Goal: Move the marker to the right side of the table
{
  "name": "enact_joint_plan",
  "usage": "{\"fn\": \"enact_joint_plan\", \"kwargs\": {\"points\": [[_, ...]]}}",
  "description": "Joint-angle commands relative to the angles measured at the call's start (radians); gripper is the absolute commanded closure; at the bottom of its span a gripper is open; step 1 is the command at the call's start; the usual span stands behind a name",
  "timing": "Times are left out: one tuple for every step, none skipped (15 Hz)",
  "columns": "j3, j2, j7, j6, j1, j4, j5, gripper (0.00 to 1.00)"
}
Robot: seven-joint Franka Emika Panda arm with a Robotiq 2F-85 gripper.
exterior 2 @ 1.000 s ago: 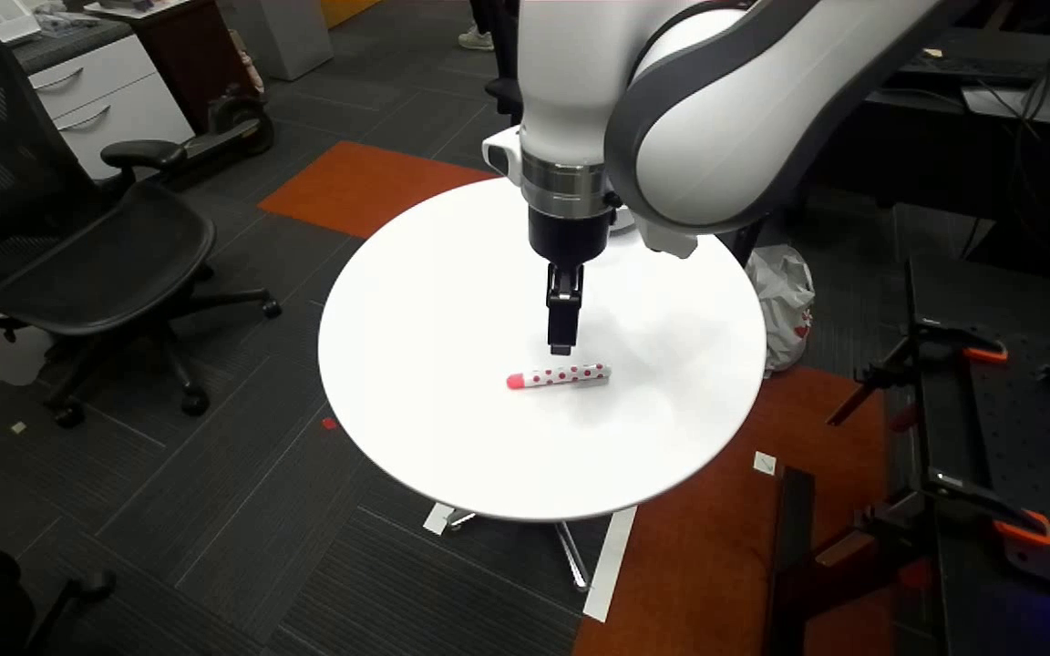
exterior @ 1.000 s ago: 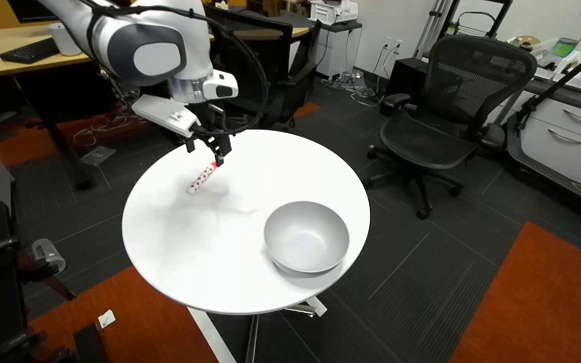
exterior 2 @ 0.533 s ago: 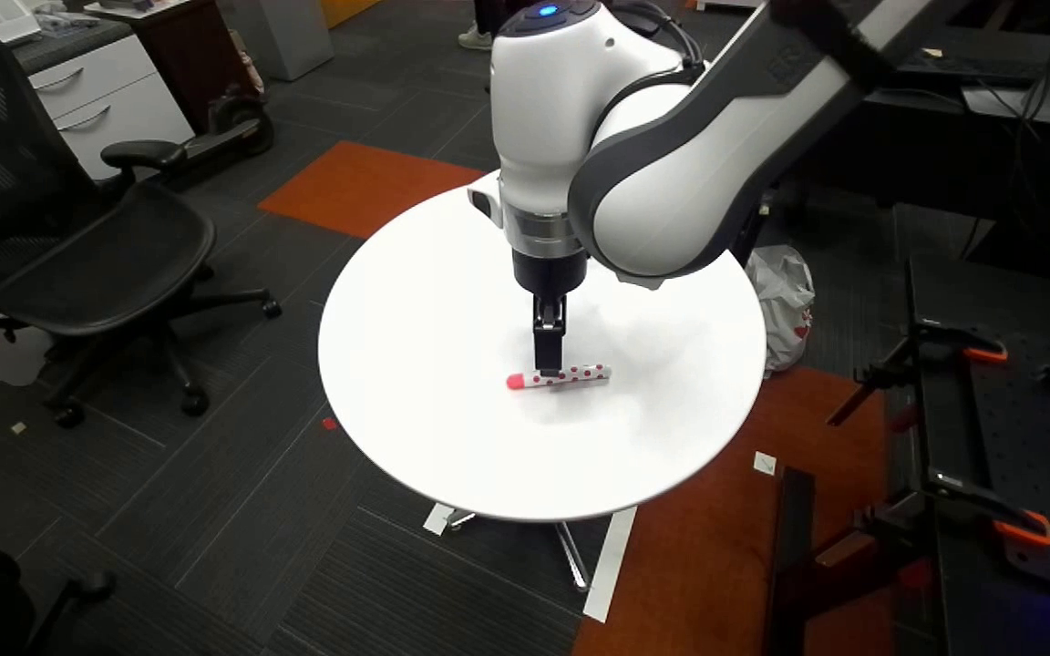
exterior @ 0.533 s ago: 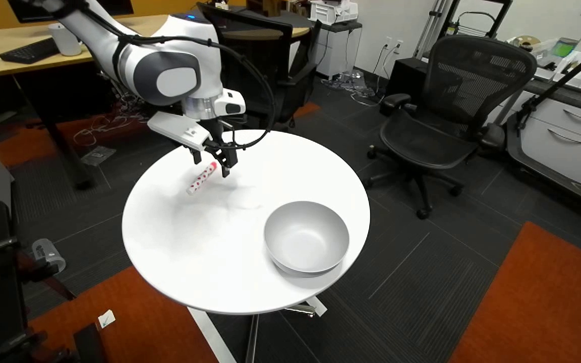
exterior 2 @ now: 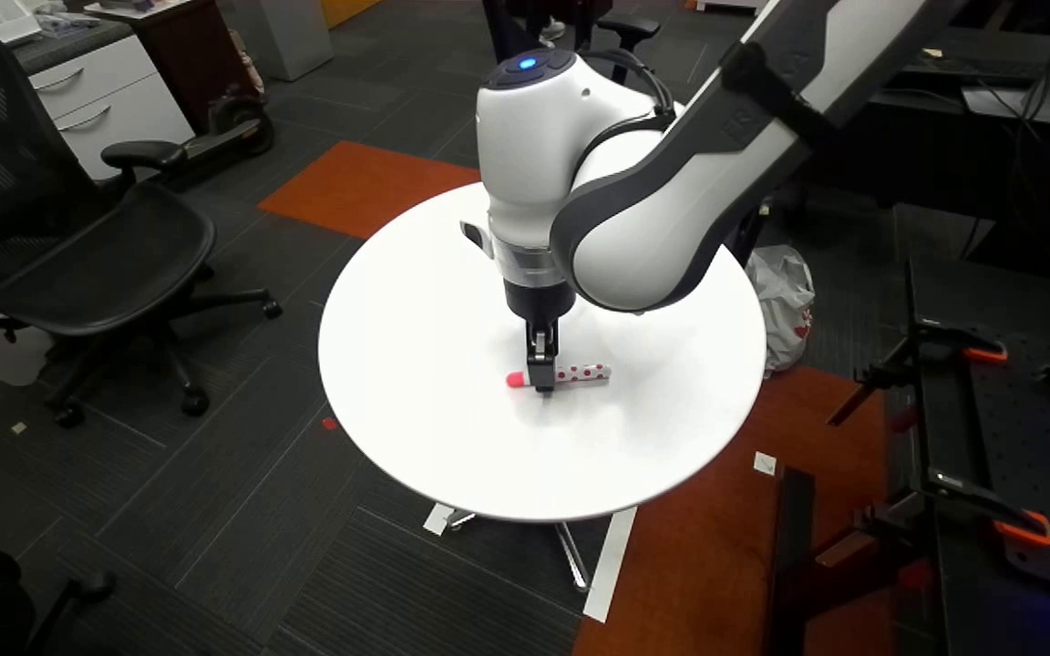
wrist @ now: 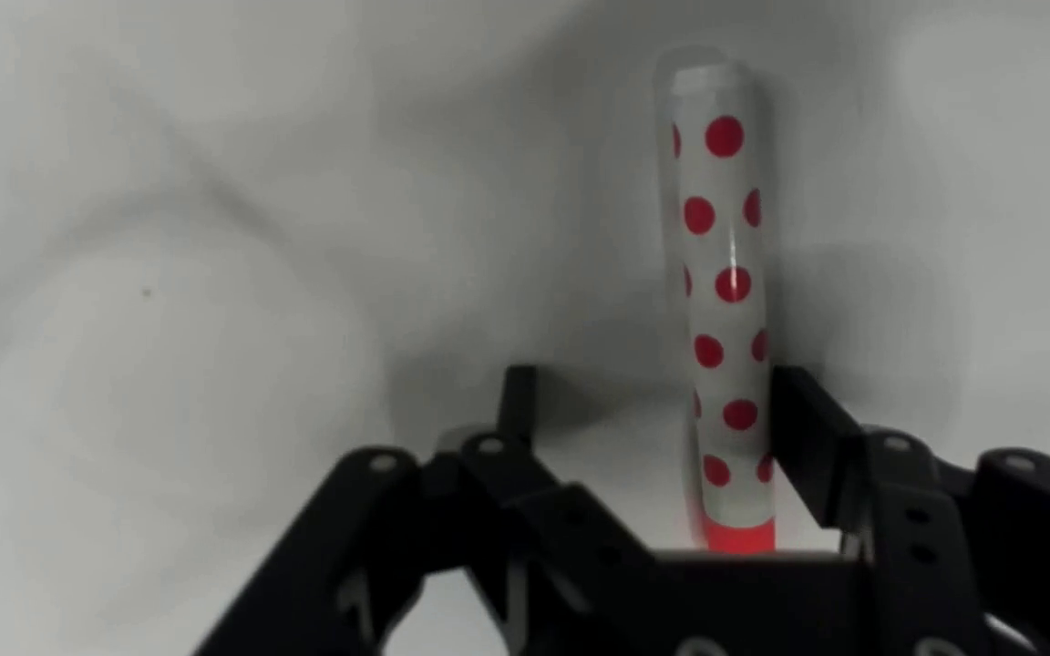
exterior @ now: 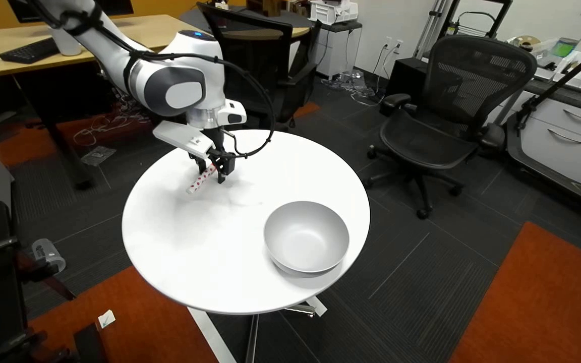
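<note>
Wrist view: A gripper straddles a white marker dotted in red, its jaws spread; the finger at frame right is close against the barrel, contact unclear, while the opposite one stands clearly apart. In both exterior views the marker lies on a round white table beneath a robot arm. In an exterior view, a gray bowl sits near the table's edge, well apart from the marker.

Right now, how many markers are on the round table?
1: the marker lies on the table, between the fingers of the open gripper. The arm or bowl could hide another.
</note>
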Motion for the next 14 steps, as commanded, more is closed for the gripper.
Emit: {"fn": "enact_joint_plan", "kwargs": {"points": [[0.012,0.014,-0.013,-0.037,-0.011,0.039,-0.019,0.66],[0.012,0.014,-0.011,-0.039,-0.011,0.042,-0.02,0.73],[0.012,0.009,-0.01,-0.041,-0.011,0.042,-0.019,0.81],[0.012,0.006,-0.008,-0.043,-0.011,0.041,-0.018,0.88],[0.01,0.0,-0.002,-0.048,-0.011,0.039,-0.017,0.97],[0.005,-0.013,0.008,-0.055,-0.007,0.032,-0.017,1.0],[0.0,-0.031,0.02,-0.059,-0.003,0.024,-0.017,0.96],[0.001,-0.048,0.023,-0.06,-0.004,0.016,-0.015,0.95],[-0.006,-0.075,0.041,-0.07,0.002,0.008,-0.016,0.95],[-0.009,-0.1,0.055,-0.077,0.004,0.003,-0.013,0.95],[-0.013,-0.124,0.073,-0.086,0.006,0.0,-0.009,0.95],[-0.018,-0.16,0.103,-0.097,0.007,-0.01,-0.001,0.95],[-0.025,-0.2,0.137,-0.107,0.007,-0.027,0.006,0.95],[-0.038,-0.236,0.176,-0.113,0.011,-0.043,0.004,0.95]]}}
